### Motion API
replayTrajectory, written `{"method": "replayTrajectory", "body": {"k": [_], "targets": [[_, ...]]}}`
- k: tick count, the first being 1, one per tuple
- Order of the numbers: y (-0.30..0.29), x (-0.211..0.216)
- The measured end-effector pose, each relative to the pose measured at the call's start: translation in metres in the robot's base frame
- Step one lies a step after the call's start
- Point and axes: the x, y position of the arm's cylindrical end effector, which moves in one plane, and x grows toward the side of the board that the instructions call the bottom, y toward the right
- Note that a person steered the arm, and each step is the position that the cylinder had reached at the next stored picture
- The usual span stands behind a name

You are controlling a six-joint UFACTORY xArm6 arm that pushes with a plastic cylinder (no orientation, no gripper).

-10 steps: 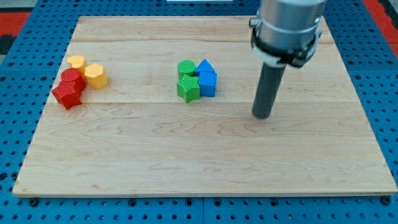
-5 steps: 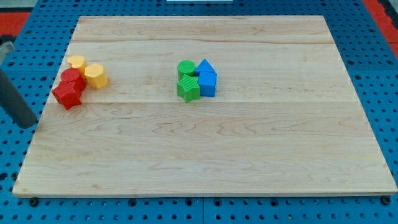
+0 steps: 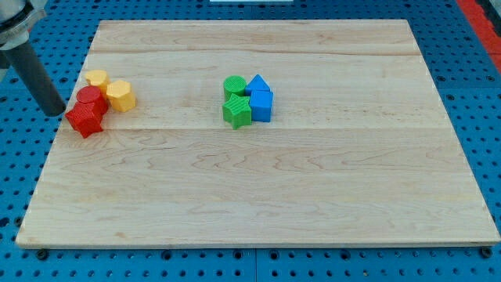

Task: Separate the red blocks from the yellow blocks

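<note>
Two red blocks and two yellow blocks sit clustered at the board's left. The red star-shaped block touches the red cylinder above it. The yellow hexagonal block sits right of the red cylinder. A smaller yellow block sits at the cluster's top. My tip is just off the board's left edge, a short gap left of the red blocks, touching neither.
A green cylinder, a green star-shaped block, a blue triangular block and a blue cube form a tight group near the board's middle. The wooden board lies on a blue pegboard.
My rod went from right of the blue blocks to the far left, then moved up and right toward the red blocks. No block has moved.
</note>
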Motion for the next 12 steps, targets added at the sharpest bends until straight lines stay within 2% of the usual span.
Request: {"method": "replayTrajectory", "body": {"k": [2, 4, 6, 7, 8, 9, 11, 12], "targets": [[0.02, -0.005], [0.027, -0.036], [0.145, 0.007], [0.18, 0.034], [0.146, 0.039], [0.146, 0.007], [-0.006, -0.019], [0.005, -0.006]]}}
